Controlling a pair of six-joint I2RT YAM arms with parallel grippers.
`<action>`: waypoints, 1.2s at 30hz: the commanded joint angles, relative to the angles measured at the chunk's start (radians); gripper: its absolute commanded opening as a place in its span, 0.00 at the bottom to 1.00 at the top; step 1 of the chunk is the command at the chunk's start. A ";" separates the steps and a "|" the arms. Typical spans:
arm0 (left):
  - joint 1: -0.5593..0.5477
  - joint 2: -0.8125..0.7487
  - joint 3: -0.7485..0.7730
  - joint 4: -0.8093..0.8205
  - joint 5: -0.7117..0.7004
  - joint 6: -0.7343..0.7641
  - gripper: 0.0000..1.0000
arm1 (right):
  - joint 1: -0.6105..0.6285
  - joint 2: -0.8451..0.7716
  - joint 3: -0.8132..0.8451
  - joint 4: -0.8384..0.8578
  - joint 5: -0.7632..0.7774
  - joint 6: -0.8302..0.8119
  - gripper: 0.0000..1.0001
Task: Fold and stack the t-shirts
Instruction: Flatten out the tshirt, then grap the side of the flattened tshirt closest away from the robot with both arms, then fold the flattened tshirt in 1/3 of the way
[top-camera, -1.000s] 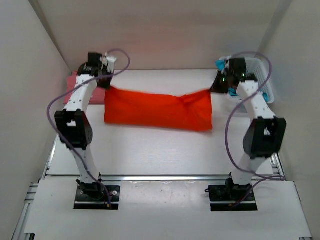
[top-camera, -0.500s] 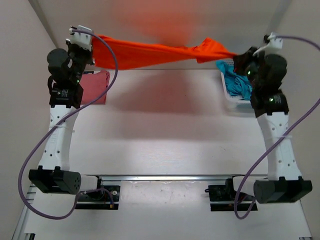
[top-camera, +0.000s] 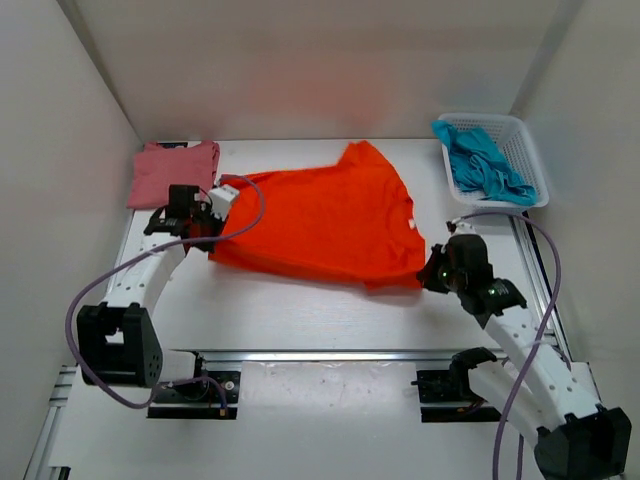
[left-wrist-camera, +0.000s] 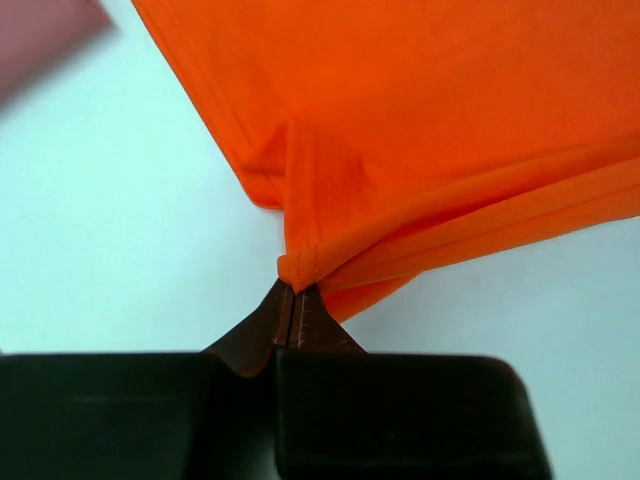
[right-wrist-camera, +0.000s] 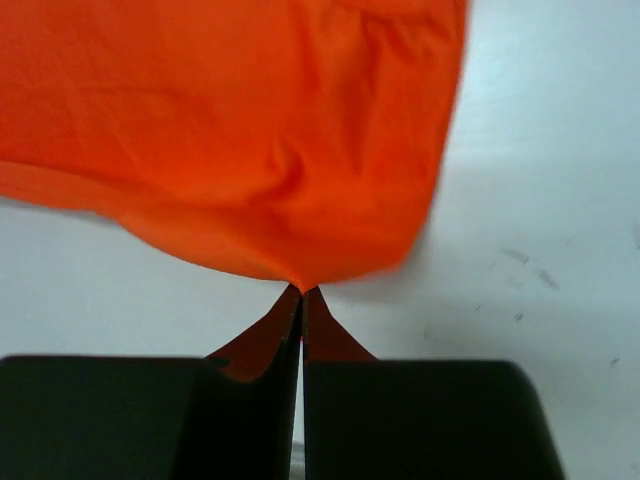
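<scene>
The orange t-shirt (top-camera: 320, 220) lies spread over the middle of the table, its near edge lifted a little at both ends. My left gripper (top-camera: 212, 238) is shut on its near left corner (left-wrist-camera: 300, 265). My right gripper (top-camera: 428, 272) is shut on its near right corner (right-wrist-camera: 300, 280). In both wrist views the jaws pinch a tip of orange cloth just above the white table. A folded pink t-shirt (top-camera: 172, 172) rests at the back left. The teal-blue t-shirt (top-camera: 482, 165) lies crumpled in the basket.
A white lattice basket (top-camera: 525, 150) stands at the back right corner. White walls close in the table on the left, back and right. The arms' bases sit on a metal rail (top-camera: 320, 355) at the near edge.
Both arms swung the orange shirt up toward the back wall, stretched between them, then brought it down toward the near side; it now lies spread on the table.
</scene>
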 joint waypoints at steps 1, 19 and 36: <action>-0.017 -0.115 -0.071 -0.151 -0.007 0.050 0.00 | 0.052 -0.066 -0.054 -0.092 -0.019 0.071 0.00; -0.040 -0.109 -0.100 -0.069 -0.131 -0.068 0.00 | -0.134 0.127 -0.036 0.075 -0.199 -0.065 0.00; -0.037 0.244 0.136 0.074 -0.139 -0.181 0.00 | -0.252 0.507 0.158 0.262 -0.320 -0.205 0.00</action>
